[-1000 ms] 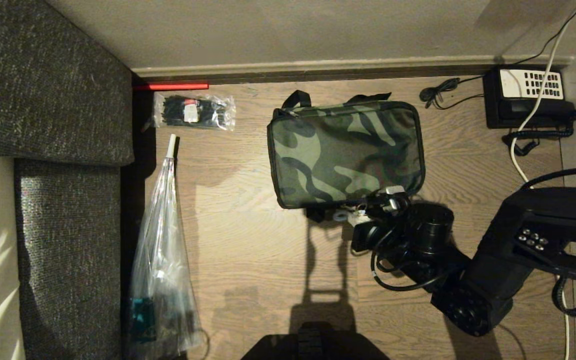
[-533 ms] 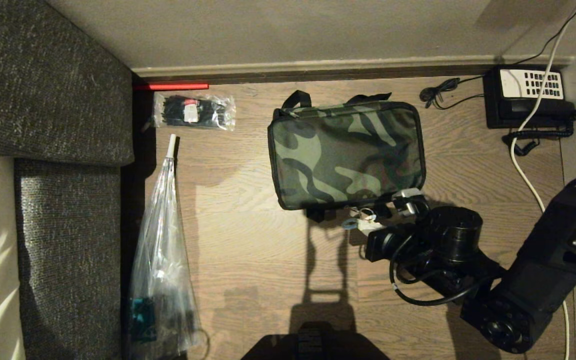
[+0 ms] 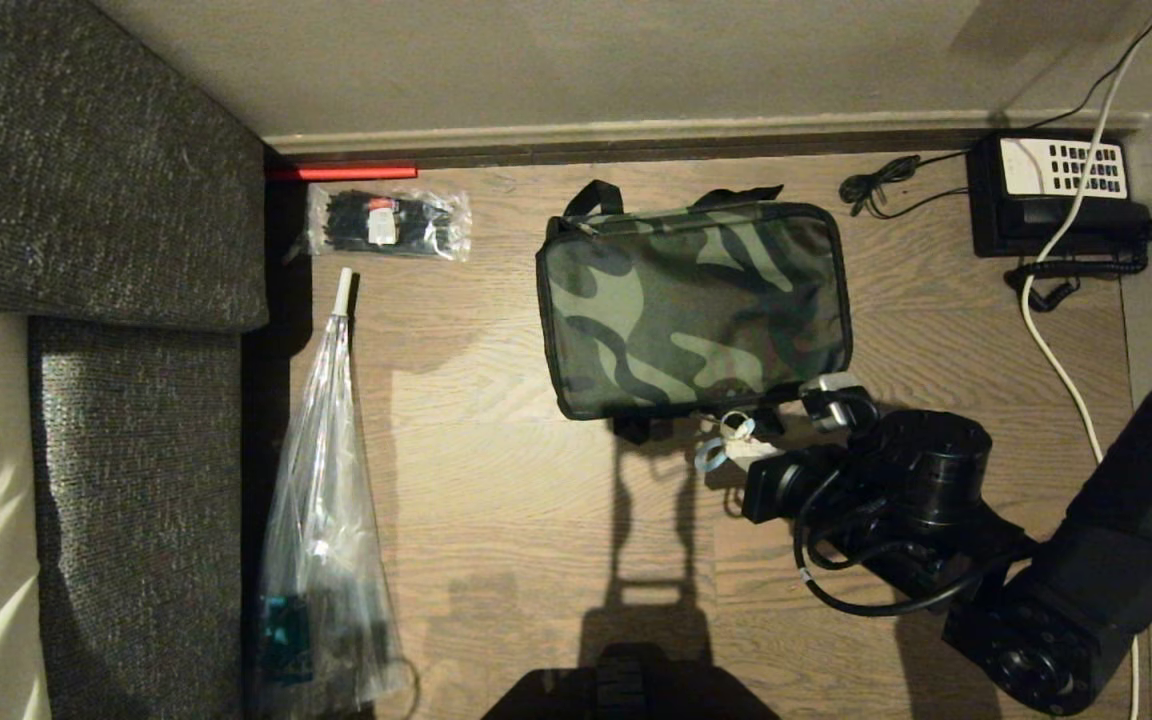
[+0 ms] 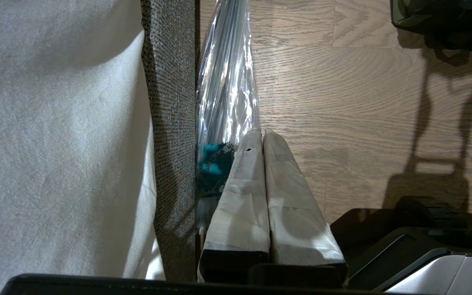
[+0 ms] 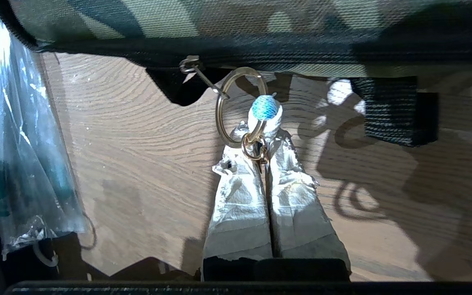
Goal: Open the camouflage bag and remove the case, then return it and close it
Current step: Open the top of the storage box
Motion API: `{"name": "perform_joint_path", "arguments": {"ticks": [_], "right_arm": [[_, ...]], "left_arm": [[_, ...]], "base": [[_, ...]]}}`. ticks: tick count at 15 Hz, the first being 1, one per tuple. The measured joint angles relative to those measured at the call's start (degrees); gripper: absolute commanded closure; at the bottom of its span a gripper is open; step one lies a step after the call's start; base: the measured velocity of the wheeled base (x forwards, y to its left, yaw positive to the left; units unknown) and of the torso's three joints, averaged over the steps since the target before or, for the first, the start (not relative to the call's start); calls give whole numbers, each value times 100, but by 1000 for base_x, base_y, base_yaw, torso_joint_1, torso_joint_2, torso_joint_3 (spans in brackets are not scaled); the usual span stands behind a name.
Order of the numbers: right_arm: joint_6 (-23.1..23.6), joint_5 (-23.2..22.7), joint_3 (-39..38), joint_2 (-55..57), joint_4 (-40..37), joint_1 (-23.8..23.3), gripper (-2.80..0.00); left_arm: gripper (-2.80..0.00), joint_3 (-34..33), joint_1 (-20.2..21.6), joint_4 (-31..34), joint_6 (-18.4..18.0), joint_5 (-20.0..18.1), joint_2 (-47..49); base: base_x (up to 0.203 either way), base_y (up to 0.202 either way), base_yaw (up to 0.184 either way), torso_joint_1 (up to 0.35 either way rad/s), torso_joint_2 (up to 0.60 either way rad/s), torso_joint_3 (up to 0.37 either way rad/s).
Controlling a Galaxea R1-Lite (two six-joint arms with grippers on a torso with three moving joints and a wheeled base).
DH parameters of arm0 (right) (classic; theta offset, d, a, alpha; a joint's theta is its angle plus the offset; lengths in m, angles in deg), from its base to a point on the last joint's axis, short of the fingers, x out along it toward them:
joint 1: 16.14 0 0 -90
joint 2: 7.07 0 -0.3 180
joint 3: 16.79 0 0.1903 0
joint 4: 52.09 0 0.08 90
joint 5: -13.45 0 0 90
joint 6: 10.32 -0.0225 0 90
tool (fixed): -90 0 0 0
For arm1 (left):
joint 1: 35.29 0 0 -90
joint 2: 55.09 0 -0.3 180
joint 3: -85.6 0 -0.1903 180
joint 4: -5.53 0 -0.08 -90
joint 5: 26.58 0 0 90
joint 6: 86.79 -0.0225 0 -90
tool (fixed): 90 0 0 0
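The camouflage bag point(image 3: 691, 305) lies on the wooden floor with its lid down; its near side fills the far part of the right wrist view point(image 5: 219, 24). My right gripper point(image 3: 739, 442) sits at the bag's near right corner. In its wrist view the right gripper point(image 5: 265, 143) is shut on a small gold ring with a blue bead point(image 5: 264, 107). A larger gold ring point(image 5: 218, 112) links that to the zipper slider point(image 5: 189, 65). The case is hidden. My left gripper point(image 4: 262, 135) is parked, shut and empty, beside the sofa.
A black telephone point(image 3: 1051, 195) with a white cable point(image 3: 1056, 350) stands at the back right. A clear packet of black items point(image 3: 388, 222) and a long clear plastic umbrella point(image 3: 321, 520) lie left, along the grey sofa point(image 3: 86, 200). The wall skirting point(image 3: 636, 135) runs behind the bag.
My right arm has drawn back to the right along the bag's near edge, carrying the ring with it. The bag and the left arm have stayed put.
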Motion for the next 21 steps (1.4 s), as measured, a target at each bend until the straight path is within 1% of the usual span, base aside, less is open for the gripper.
{"name": "perform_joint_path", "arguments": {"ticks": [8, 17, 21], "right_arm": [[11, -2, -24, -6, -70, -137, 0], [38, -17, -189, -204, -247, -447, 0], [44, -110, -232, -336, -364, -696, 0]], "left_arm": [[0, 0, 2, -2, 0, 0, 0], [0, 0, 2, 0, 0, 0, 0], [0, 0, 2, 0, 0, -2, 0]], "base": [[0, 0, 0, 0, 0, 0], [0, 0, 0, 0, 0, 0], [0, 0, 0, 0, 0, 0]]}}
